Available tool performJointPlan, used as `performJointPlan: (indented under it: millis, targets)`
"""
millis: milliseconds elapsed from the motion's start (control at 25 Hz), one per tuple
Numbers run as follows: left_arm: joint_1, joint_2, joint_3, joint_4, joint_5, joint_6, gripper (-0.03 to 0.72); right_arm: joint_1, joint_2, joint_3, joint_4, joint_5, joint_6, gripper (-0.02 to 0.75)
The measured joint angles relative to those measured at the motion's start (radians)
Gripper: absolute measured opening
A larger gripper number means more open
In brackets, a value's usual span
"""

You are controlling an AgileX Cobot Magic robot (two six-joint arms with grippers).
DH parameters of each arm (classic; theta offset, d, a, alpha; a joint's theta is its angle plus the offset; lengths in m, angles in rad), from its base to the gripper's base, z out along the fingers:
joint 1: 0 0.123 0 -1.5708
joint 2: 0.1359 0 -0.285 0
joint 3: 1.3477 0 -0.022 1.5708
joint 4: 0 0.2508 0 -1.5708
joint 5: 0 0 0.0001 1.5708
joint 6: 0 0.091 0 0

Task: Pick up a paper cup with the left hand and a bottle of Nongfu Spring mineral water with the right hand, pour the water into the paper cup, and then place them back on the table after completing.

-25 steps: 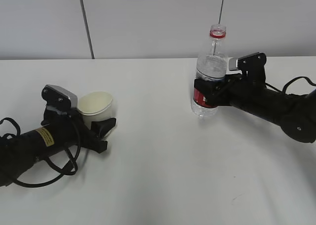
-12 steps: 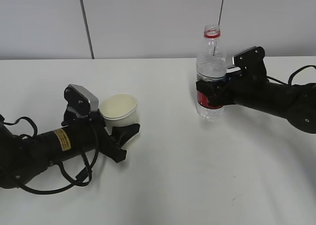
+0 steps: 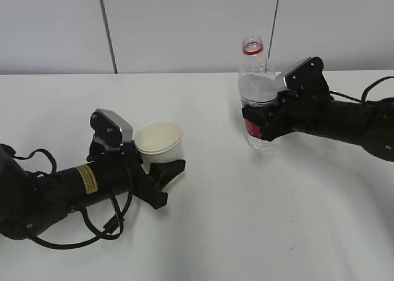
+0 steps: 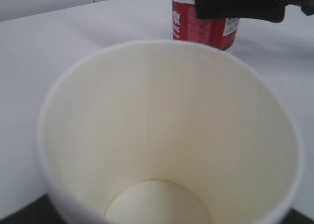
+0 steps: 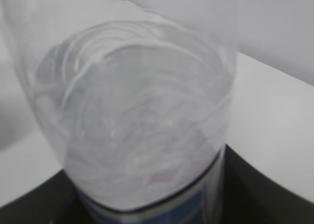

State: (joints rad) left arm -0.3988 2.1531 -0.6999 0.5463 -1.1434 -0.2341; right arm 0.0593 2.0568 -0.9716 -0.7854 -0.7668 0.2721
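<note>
My left hand (image 3: 161, 170), the black arm with the yellow sticker, is shut on a white paper cup (image 3: 159, 142) and holds it upright just above the table (image 3: 234, 219). In the left wrist view the empty cup (image 4: 167, 135) fills the frame. My right hand (image 3: 263, 122), the other black arm, is shut on the clear bottle (image 3: 258, 96) at its red label. The bottle has no cap, leans slightly left and still rests on the table. Clear water (image 5: 142, 130) shows through the bottle in the right wrist view. The bottle's red label (image 4: 203, 30) shows beyond the cup.
Loose black cables (image 3: 80, 228) hang under the left arm at the front left. A pale wall (image 3: 184, 28) with vertical seams stands behind the table's far edge.
The left hand has carried the cup to the right, towards the middle. The right hand has tipped the bottle's neck leftward.
</note>
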Motion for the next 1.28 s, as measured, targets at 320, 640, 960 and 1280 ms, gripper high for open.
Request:
performJointPlan:
  millis: [320, 640, 960, 1280]
  targets:
    - [-0.052, 0.000, -0.030, 0.002, 0.000, -0.007, 0.395, 0.000, -0.034, -0.027, -0.063, 0.055, -0.016, 0.426]
    - [-0.066, 0.000, -0.080, 0.012, 0.000, -0.042, 0.395, 0.000, -0.042, -0.075, -0.204, 0.059, -0.025, 0.425]
    - [-0.103, 0.000, -0.126, 0.027, 0.000, -0.049, 0.394, 0.000, -0.042, -0.130, -0.268, 0.108, -0.113, 0.424]
    - [-0.115, 0.000, -0.151, 0.029, 0.001, -0.050, 0.393, 0.000, -0.042, -0.165, -0.278, 0.115, -0.239, 0.424]
